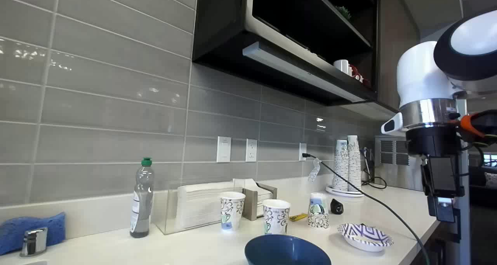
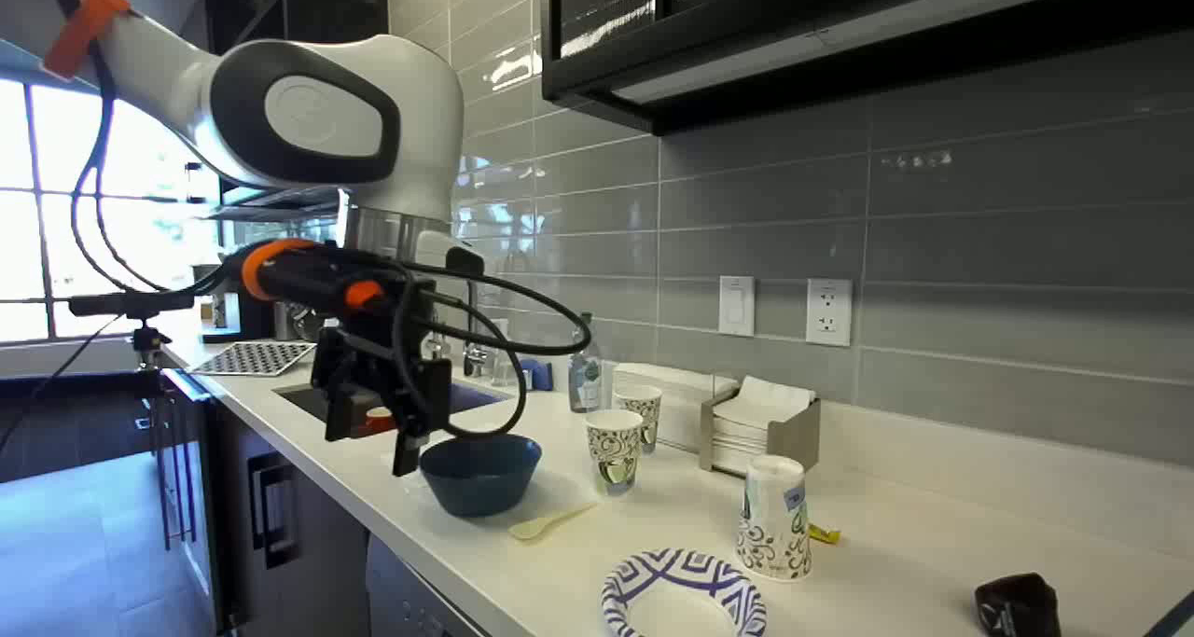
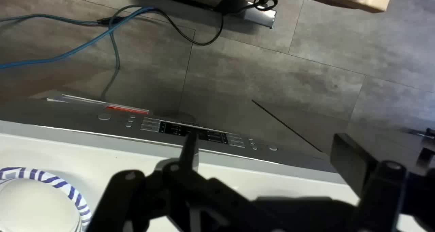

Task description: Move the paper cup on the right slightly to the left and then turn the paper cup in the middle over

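Observation:
Three patterned paper cups stand in a loose row on the white counter, in both exterior views. The right cup (image 1: 318,211) (image 2: 774,520) is upside down, its closed base up. The middle cup (image 1: 276,217) (image 2: 615,452) is upright, mouth up, behind the blue bowl in an exterior view. The left cup (image 1: 231,211) (image 2: 642,411) is also upright, near the napkins. My gripper (image 1: 442,210) (image 2: 373,439) is raised at the counter's front edge, apart from the cups. In the wrist view its fingers (image 3: 266,145) are wide apart with nothing between them. No cup shows there.
A blue bowl (image 1: 287,251) (image 2: 480,474) stands near the middle cup. A patterned paper plate (image 1: 365,238) (image 2: 686,592) (image 3: 44,204) lies near the front edge. A spoon (image 2: 550,522), napkin holder (image 1: 258,199), soap bottle (image 1: 142,199), black cable (image 1: 372,199) and stacked cups (image 1: 347,164) are around.

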Controlling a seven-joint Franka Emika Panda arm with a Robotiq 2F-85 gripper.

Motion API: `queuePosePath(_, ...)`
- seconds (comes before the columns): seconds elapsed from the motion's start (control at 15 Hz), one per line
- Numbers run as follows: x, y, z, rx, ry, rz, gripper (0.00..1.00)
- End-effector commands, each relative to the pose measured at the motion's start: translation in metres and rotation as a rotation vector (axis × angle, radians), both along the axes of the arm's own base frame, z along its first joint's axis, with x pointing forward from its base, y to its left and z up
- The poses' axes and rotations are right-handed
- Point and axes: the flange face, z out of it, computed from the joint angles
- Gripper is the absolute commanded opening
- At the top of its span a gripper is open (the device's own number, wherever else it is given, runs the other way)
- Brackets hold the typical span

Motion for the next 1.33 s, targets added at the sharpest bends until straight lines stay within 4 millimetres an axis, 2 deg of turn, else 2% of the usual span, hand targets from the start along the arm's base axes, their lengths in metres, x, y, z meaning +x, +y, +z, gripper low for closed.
queuePosePath(0.0, 0.0, 0.0, 0.0, 0.0, 0.001, 0.0, 1.0)
queuePosePath(0.27, 0.0, 0.0, 0.0, 0.0, 0.001, 0.0, 1.0)
queuePosePath(0.53, 0.016, -0.016, 0.024, -0.07, -0.108, -0.071, 1.0)
queuePosePath(0.87, 0.059, -0.034, 0.076, -0.217, -0.346, -0.037, 1.0)
queuePosePath(1.0, 0.079, -0.041, 0.086, -0.26, -0.4, -0.033, 1.0)
queuePosePath(1.27, 0.127, -0.065, 0.091, -0.268, -0.471, -0.051, 1.0)
